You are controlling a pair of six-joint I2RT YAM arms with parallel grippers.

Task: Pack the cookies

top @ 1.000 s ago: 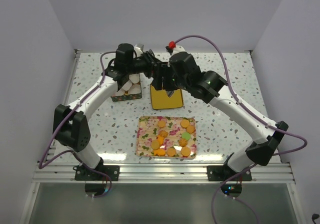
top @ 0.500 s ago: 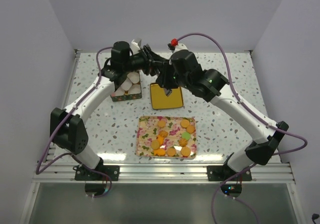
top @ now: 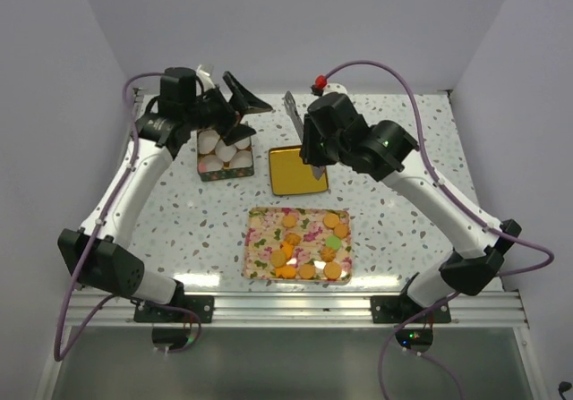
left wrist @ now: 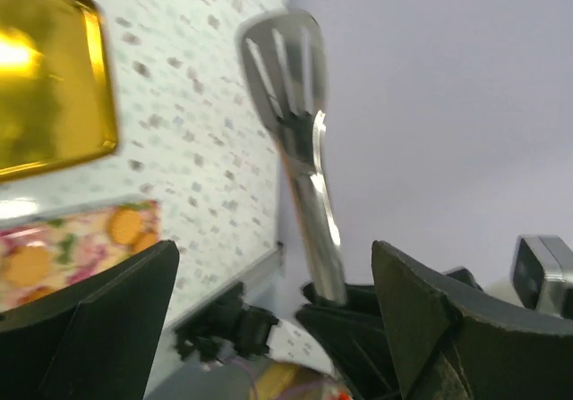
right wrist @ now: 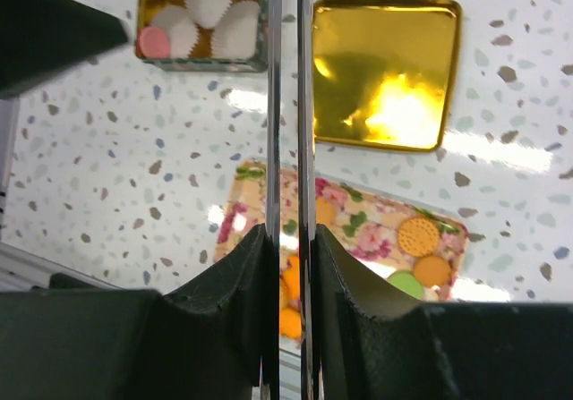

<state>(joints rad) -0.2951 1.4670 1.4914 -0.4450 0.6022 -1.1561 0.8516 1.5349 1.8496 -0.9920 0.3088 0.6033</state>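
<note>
The cookies [top: 309, 243] lie on a floral tray [top: 260, 239] in the middle of the table, mostly round and orange, one pale green [right wrist: 407, 284]. Some cookies [left wrist: 125, 225] show low in the left wrist view. My right gripper [top: 306, 142] is shut on metal tongs [top: 291, 109], high over the gold lid [top: 298, 169]. The tongs' two blades [right wrist: 288, 105] run pressed together between the right gripper [right wrist: 291, 239]. Their slotted end [left wrist: 286, 60] stands in front of my left gripper [left wrist: 273, 248]. That left gripper [top: 246, 118] is open and holds nothing, above the tin.
A floral tin [top: 224, 157] with white paper cups stands left of the gold lid; a pink round piece [right wrist: 154, 40] lies among the cups [right wrist: 210, 2]. White walls close the table at the back and sides. The arm bases stand on the near rail.
My left gripper opened, let go of the tongs and drew back to the left. The right gripper has closed on the tongs and now holds them alone, shifted slightly right.
</note>
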